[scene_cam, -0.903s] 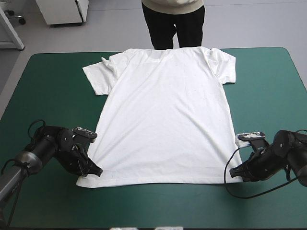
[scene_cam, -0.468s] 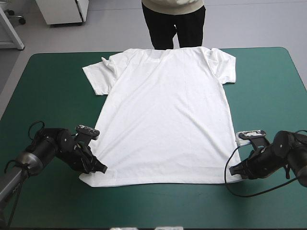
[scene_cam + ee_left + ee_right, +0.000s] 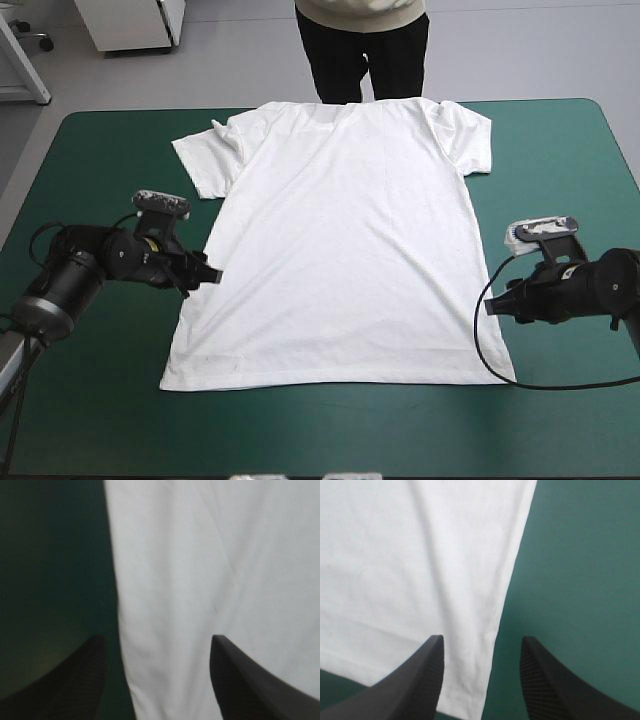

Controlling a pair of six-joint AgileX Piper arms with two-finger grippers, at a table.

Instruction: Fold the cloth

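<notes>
T-shirt: you see it spread flat mid-table on the teal-green cover, collar toward the far edge.
Left gripper: fingers wide, straddling the shirt's left side edge.
Right gripper: fingers wide, straddling the right side edge near the hem.

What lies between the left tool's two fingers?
Mostly the T-shirt, plus its side edge and a thin strip of bare cover beside one finger of the left tool, as the left wrist view shows.

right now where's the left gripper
In the high view, the left gripper sits open at the left side edge of the T-shirt, roughly midway between sleeve and hem.
</notes>
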